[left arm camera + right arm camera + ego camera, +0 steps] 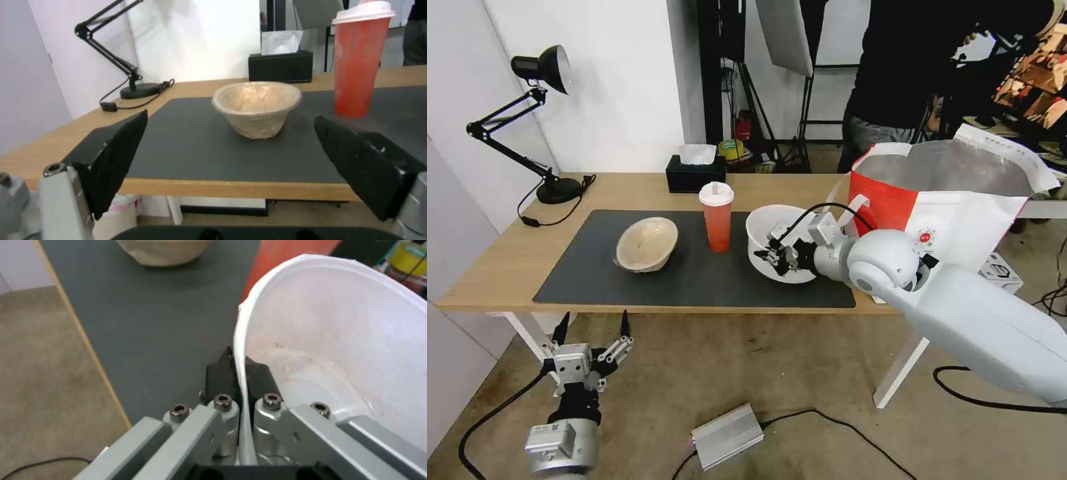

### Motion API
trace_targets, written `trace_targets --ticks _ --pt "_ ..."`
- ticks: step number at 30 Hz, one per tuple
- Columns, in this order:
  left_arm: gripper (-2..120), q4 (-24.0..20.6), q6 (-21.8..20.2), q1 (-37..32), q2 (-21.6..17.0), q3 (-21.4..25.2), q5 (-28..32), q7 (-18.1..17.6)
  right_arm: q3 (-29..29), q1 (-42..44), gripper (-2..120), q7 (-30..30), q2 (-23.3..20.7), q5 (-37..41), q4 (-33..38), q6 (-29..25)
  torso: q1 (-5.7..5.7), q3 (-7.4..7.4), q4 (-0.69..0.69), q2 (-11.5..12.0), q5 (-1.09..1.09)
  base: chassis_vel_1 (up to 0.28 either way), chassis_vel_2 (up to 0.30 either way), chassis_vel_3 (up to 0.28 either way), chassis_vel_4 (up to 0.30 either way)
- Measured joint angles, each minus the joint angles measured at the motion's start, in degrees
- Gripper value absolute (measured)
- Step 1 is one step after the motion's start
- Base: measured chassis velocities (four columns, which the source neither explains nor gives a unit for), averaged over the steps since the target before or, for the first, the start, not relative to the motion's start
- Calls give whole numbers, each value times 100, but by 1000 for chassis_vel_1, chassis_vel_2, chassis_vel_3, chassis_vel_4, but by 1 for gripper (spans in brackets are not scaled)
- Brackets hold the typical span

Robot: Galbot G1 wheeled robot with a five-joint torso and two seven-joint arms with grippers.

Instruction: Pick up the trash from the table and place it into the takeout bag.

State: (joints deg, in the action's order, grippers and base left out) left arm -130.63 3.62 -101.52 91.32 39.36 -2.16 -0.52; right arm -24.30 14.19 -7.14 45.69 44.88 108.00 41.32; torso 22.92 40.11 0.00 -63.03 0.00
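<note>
From the head view, your right gripper is clamped on the near rim of the white bowl, which sits tipped on the dark mat of the desk; the takeout bag stands open just behind your right arm, the orange-red cup is just beyond the gripper to its left, and the beige bowl is farther left again. Your left gripper is held level in front of the near desk edge, a little above the desk top, fingers spread, holding nothing. Over on the left wrist view, that left gripper frames the beige bowl straight ahead on the mat, the cup off to one side, with its top cut off by the frame. Now the right wrist view: the fingertips pinch the thin wall of the white bowl, one inside, one outside. Watch that grip: it's a narrow bite on a flexible rim, so the bowl could twist or slip as you lift, and a swing could clip the cup close beside it. You can't see the bowl's far side here, and the bag's floor is hidden.
</note>
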Motion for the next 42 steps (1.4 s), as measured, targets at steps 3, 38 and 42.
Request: trace_targets --ticks 3,38,42 --pt "100 -4 0 -3 0 0 -1 0 -61 -62 0 9 11 21 52 0 0 0 0 0 0 0 0 0 0" --pt "100 -16 6 11 2 65 38 -5 -619 -741 0 453 446 646 141 -2 0 0 0 1 0 0 0 0 0" --pt "100 -5 6 16 2 53 41 -5 -732 -1020 0 414 318 730 177 -2 0 0 0 1 0 0 0 0 0"
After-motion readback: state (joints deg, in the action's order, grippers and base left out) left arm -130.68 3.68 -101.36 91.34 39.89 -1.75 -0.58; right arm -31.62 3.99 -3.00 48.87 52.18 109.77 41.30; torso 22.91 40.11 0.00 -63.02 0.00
